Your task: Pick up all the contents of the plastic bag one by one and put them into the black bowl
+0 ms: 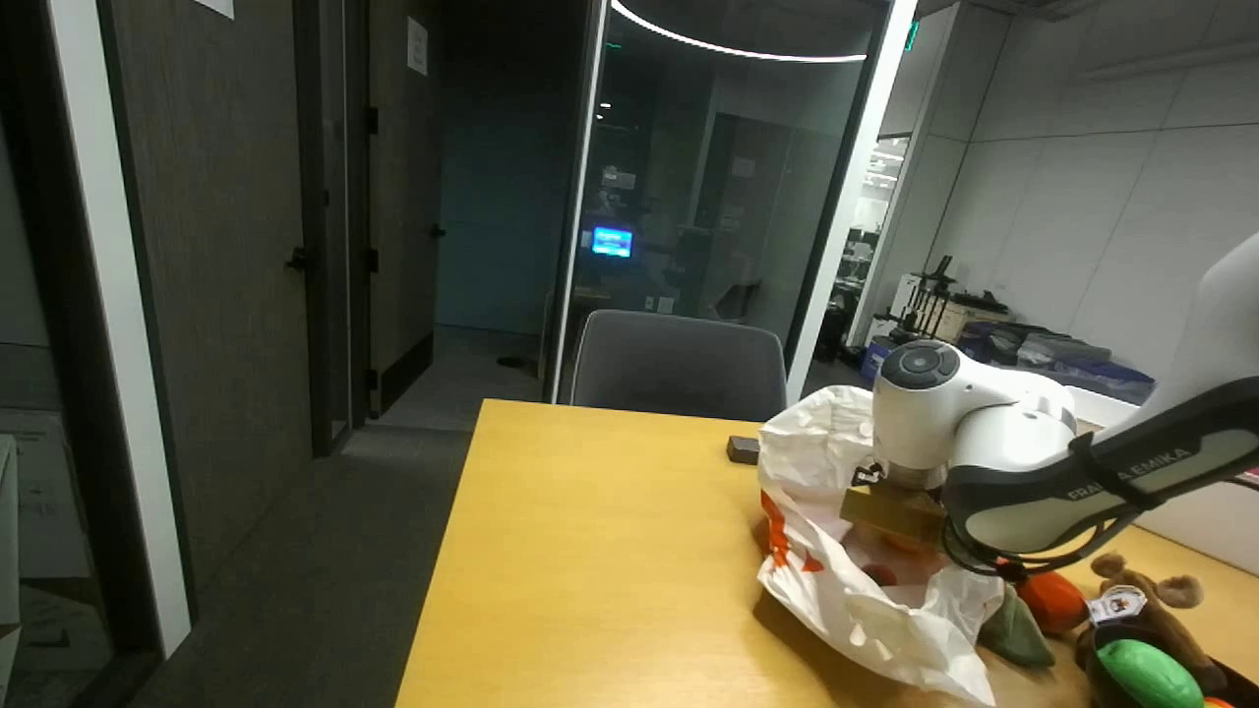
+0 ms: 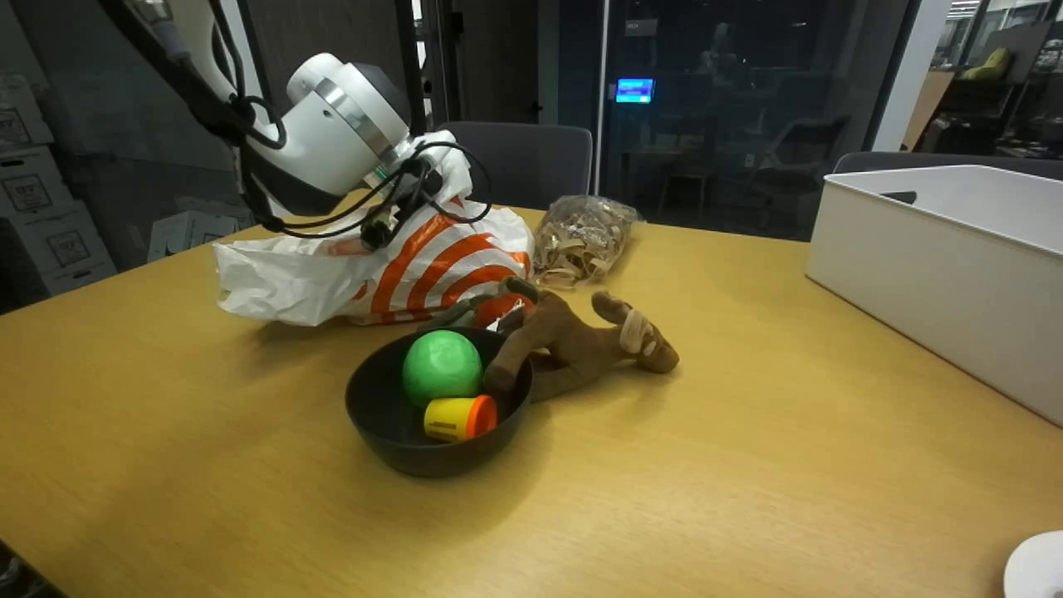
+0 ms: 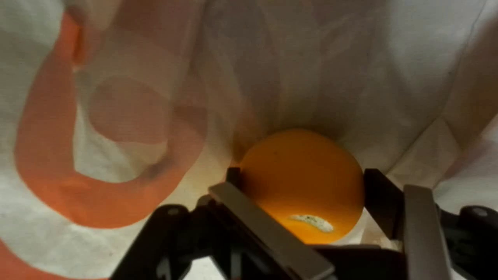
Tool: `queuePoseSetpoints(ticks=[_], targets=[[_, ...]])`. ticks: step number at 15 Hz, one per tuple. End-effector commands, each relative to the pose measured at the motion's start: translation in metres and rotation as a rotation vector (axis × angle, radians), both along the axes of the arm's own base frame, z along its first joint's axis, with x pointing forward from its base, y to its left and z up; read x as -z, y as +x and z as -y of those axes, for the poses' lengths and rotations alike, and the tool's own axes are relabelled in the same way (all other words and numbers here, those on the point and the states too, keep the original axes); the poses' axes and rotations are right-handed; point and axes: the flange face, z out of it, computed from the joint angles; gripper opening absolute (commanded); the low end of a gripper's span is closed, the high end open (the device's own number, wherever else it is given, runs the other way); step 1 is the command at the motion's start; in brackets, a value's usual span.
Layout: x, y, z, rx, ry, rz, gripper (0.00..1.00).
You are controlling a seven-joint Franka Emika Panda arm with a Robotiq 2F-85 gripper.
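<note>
The white plastic bag with orange print (image 1: pixel 866 639) lies on the table, also in an exterior view (image 2: pixel 291 282). My gripper (image 3: pixel 299 181) reaches into it and is mostly hidden in both exterior views. In the wrist view its fingers press both sides of a round orange object (image 3: pixel 307 186) with a pale mark. Bag plastic surrounds it. The black bowl (image 2: pixel 436 461) holds a green ball (image 2: pixel 443 365) and a yellow tub with an orange lid (image 2: pixel 453 419). A brown plush animal (image 2: pixel 581 349) lies partly over the bowl's rim.
A red round object (image 1: pixel 1052 602) and a grey-green item (image 1: pixel 1018 631) lie between bag and bowl. A clear bag of tan bands (image 2: pixel 585 237) stands beside the white bag. A white bin (image 2: pixel 930 282) stands on the table. A dark block (image 1: pixel 743 449) lies near the bag.
</note>
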Motion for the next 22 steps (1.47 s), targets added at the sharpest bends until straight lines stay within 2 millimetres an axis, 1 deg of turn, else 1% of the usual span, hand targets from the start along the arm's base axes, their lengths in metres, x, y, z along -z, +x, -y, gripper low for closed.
queuePoseSetpoints(ticks=[1,3,7,11,13,16,17,19,20,22], targets=[[-0.013,0.001,-0.003,-0.034,0.056,-0.005,0.53],[-0.015,-0.004,-0.009,-0.083,0.149,-0.045,0.53],[-0.038,-0.012,-0.01,-0.161,0.328,-0.109,0.53],[-0.06,-0.033,-0.022,-0.249,0.49,-0.243,0.53],[-0.08,-0.045,-0.027,-0.313,0.552,-0.328,0.53],[-0.128,-0.07,-0.012,-0.355,0.574,-0.424,0.53],[-0.154,-0.078,-0.006,-0.373,0.601,-0.419,0.53],[-0.188,-0.098,0.013,-0.382,0.599,-0.45,0.53],[-0.205,-0.109,0.021,-0.415,0.62,-0.463,0.53],[-0.241,-0.135,0.038,-0.467,0.654,-0.47,0.53]])
